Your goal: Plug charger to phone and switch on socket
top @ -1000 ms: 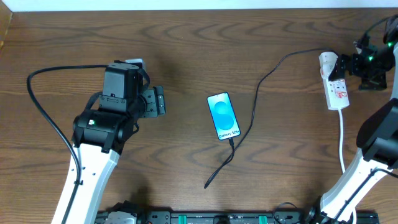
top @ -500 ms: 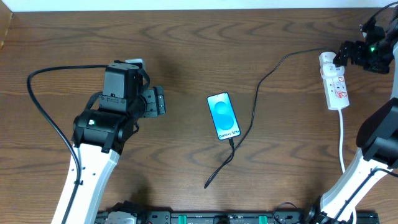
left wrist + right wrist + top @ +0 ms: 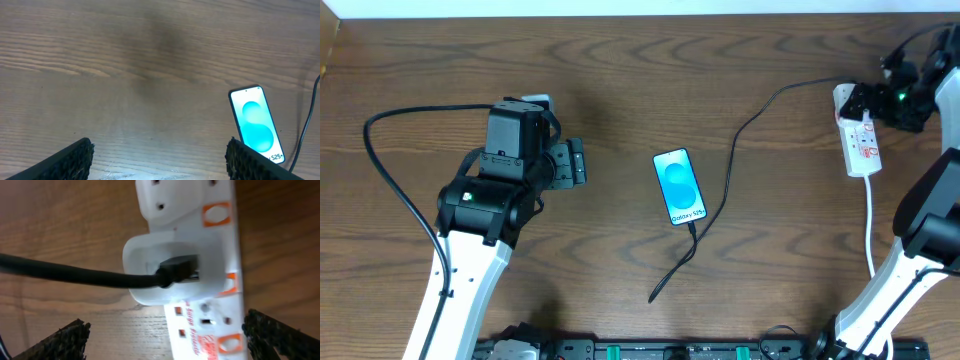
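Observation:
The phone point(image 3: 678, 187) lies face up mid-table with its blue screen lit; it also shows in the left wrist view point(image 3: 255, 125). The charger cable point(image 3: 732, 150) runs from a white adapter point(image 3: 844, 97) in the socket point(image 3: 865, 150) down to the phone's near edge, where it seems to meet the port; a stretch trails on toward the front. My right gripper point(image 3: 863, 102) is open above the socket's far end. In the right wrist view the open right gripper point(image 3: 165, 340) frames the socket point(image 3: 215, 325) with orange switches, the adapter point(image 3: 150, 260) and the cable point(image 3: 75, 272). My left gripper point(image 3: 575, 163) is open and empty, left of the phone.
The socket's white cord point(image 3: 870, 225) runs toward the front right beside the right arm. A thick black robot cable point(image 3: 390, 170) loops at the left. In the left wrist view the open left gripper point(image 3: 160, 162) hovers over bare wood.
My right gripper drew back off the socket toward the far right, then came back left over the socket's adapter end. The left arm, phone and cable have not moved.

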Action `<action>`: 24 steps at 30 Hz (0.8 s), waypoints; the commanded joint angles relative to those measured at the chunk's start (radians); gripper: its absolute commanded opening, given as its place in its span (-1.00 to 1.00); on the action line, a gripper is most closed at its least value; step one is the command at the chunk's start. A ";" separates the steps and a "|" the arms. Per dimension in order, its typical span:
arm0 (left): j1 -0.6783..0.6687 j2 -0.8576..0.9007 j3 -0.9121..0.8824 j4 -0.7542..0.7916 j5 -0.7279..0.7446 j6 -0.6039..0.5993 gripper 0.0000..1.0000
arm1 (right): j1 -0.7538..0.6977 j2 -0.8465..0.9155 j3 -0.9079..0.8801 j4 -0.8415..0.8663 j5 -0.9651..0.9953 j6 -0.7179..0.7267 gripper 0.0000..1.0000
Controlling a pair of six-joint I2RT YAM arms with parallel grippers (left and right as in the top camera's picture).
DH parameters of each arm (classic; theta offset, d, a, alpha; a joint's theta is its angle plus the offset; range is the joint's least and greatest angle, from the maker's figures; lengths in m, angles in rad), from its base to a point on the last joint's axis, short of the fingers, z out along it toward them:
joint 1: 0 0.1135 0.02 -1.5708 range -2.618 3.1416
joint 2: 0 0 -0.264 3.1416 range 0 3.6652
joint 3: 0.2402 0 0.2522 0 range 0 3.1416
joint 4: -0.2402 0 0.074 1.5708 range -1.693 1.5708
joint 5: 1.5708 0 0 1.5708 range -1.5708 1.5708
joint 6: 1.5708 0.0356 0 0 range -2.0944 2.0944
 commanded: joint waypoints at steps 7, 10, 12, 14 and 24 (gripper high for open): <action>0.001 0.003 0.005 -0.003 -0.012 0.010 0.69 | 0.004 0.012 -0.104 0.078 -0.072 -0.023 0.93; 0.001 0.003 0.005 -0.003 -0.012 0.010 0.69 | 0.004 0.012 -0.118 0.095 -0.072 -0.023 0.93; 0.000 0.003 0.005 -0.003 -0.012 0.010 0.69 | 0.005 0.012 -0.118 0.100 -0.072 -0.024 0.90; 0.000 0.003 0.005 -0.003 -0.012 0.010 0.69 | 0.004 0.011 -0.118 0.108 -0.072 -0.024 0.90; 0.000 0.003 0.005 -0.003 -0.012 0.010 0.69 | 0.003 0.011 -0.086 0.137 -0.046 -0.061 0.92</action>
